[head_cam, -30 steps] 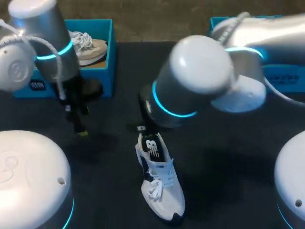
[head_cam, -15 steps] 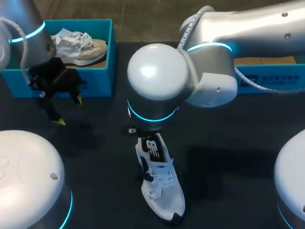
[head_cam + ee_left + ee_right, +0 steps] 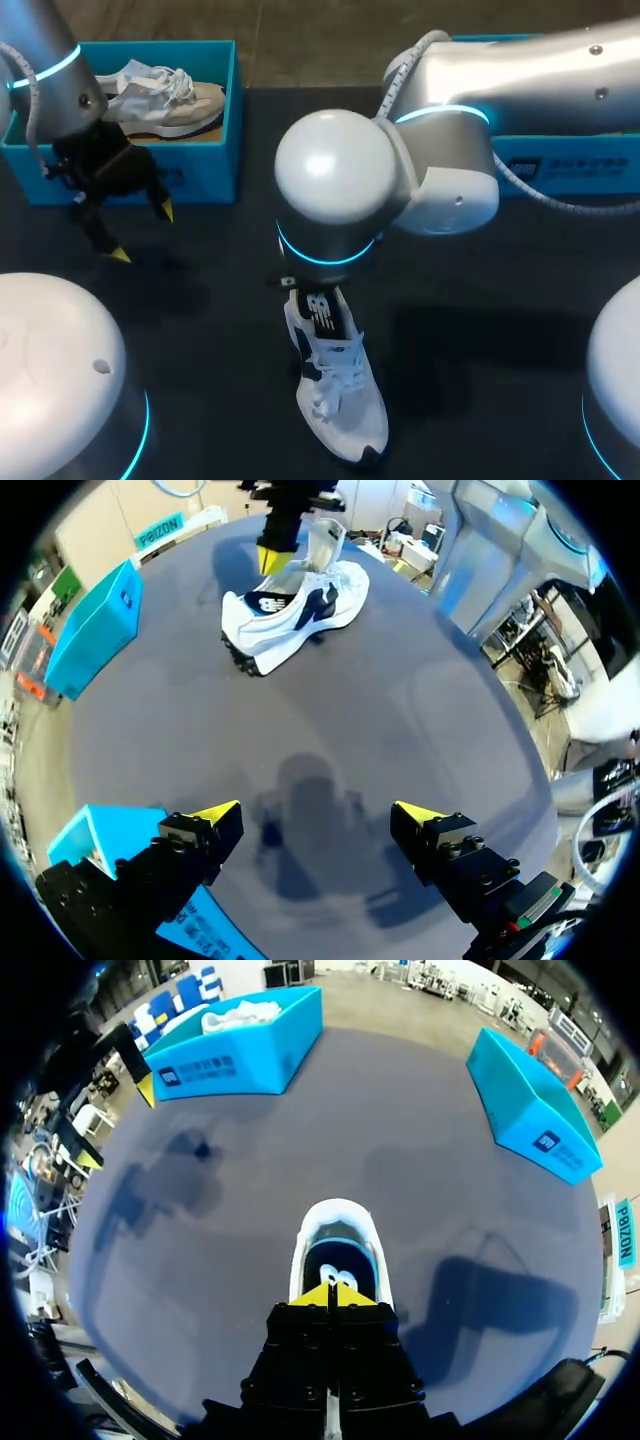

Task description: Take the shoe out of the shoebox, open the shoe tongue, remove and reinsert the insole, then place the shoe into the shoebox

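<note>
A white and navy shoe (image 3: pixel 337 385) lies on the black table, heel toward the back, its insole showing in the opening. My right arm's wrist hangs over the heel and hides my right gripper in the head view. In the right wrist view the right gripper (image 3: pixel 333 1295) is shut, tips together just over the heel end of the shoe (image 3: pixel 337 1245), with nothing seen between them. My left gripper (image 3: pixel 140 232) stands wide open and empty in front of the left shoebox (image 3: pixel 215 165). From the left wrist view, the left gripper (image 3: pixel 318 815) is over bare table, far from the shoe (image 3: pixel 290 610).
The teal left shoebox holds another pale shoe (image 3: pixel 165 95). A second teal shoebox (image 3: pixel 565 160) stands at the back right, partly under my right arm. Dark bare table lies on both sides of the shoe.
My left gripper has moved back and left toward the left shoebox. My right arm has swung, its wrist now further left over the shoe's heel. The shoe has stayed put.
</note>
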